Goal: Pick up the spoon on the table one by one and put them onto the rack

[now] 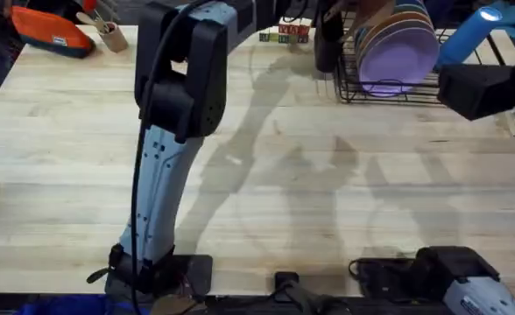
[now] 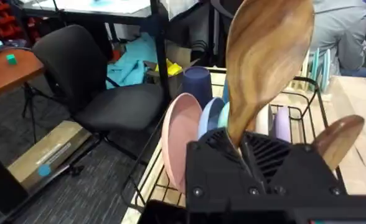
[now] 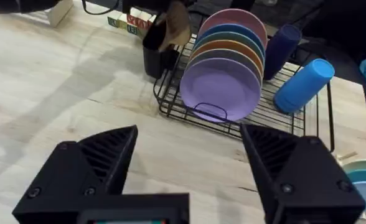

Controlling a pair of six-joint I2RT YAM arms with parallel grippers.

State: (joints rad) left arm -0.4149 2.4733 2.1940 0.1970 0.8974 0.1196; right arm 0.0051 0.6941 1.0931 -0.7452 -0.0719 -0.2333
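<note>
The pale wooden table (image 1: 328, 192) takes up most of the scene, and the left arm (image 1: 165, 149) rises from its base at the lower left and stretches up and across toward the far side. The right arm's base (image 1: 468, 280) sits at the lower right corner.

At the far right of the table stands the black wire rack (image 1: 389, 87), its slots filled with a row of upright plates (image 3: 223, 84), the purple one nearest and pink at the back. A blue cup (image 3: 302, 84) lies tipped on the rack's far end beside a dark navy cup (image 3: 284, 42). The tall black utensil cup (image 3: 157, 57) hangs on the rack's side facing the middle of the table.

The left gripper (image 2: 245, 146) is clamped tight on the handle of a wooden spoon (image 2: 264, 56), whose broad oval bowl stands above the fingers, right by the rack's plates. A second wooden spoon (image 2: 338, 140) shows its bowl just beside the gripper, over the rack's edge; from the right wrist view, a brown spoon bowl sticks up out of the utensil cup.

The right gripper (image 3: 189, 168) hovers above bare tabletop, well short of the rack, its two black fingers (image 3: 102, 155) spread wide with nothing between them.

Small lettered blocks (image 1: 284, 35) lie to the left of the utensil cup, and a tan wooden cup (image 1: 113, 37) stands at the far left.
</note>
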